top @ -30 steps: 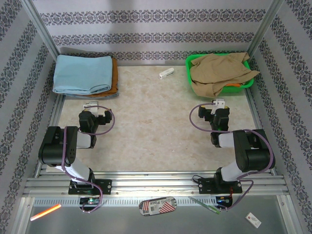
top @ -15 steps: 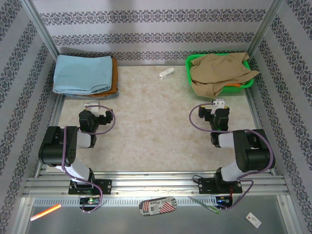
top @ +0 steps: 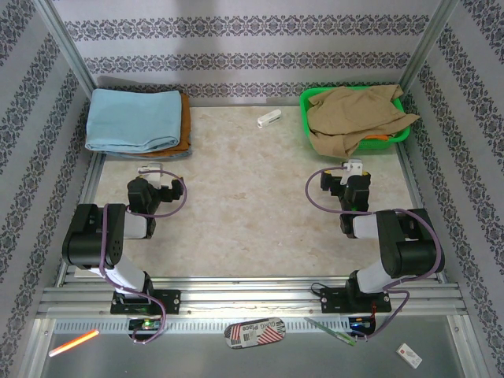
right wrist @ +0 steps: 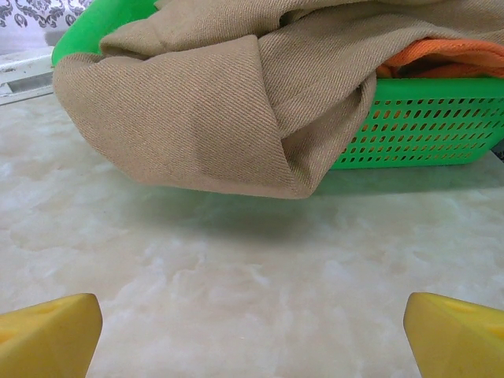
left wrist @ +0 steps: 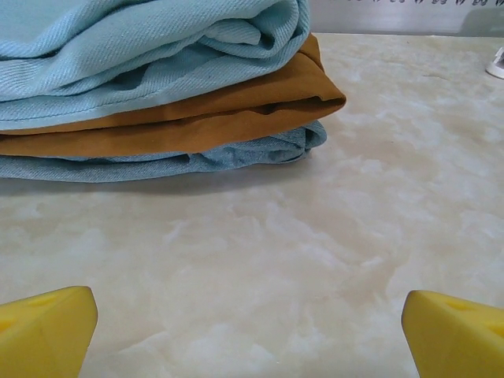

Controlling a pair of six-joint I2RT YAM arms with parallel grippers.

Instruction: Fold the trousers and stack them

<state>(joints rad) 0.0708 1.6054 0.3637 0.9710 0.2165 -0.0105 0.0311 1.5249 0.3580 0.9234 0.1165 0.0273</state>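
Observation:
The pale sky-blue trousers (top: 130,118) lie folded on top of a stack at the table's back left corner. In the left wrist view the trousers (left wrist: 142,47) rest on a rust-orange garment (left wrist: 205,118) and a blue denim one (left wrist: 244,153). My left gripper (top: 150,171) sits low over the table a short way in front of the stack, open, nothing between its yellow fingertips (left wrist: 47,327). My right gripper (top: 354,168) is open too, empty, facing the green basket, its yellow fingertips (right wrist: 47,331) wide apart.
A green basket (top: 398,132) at the back right holds a tan garment (top: 354,114) that hangs over its front wall (right wrist: 425,118), with orange cloth (right wrist: 441,59) under it. A small white object (top: 268,119) lies near the back edge. Patterned walls enclose the table.

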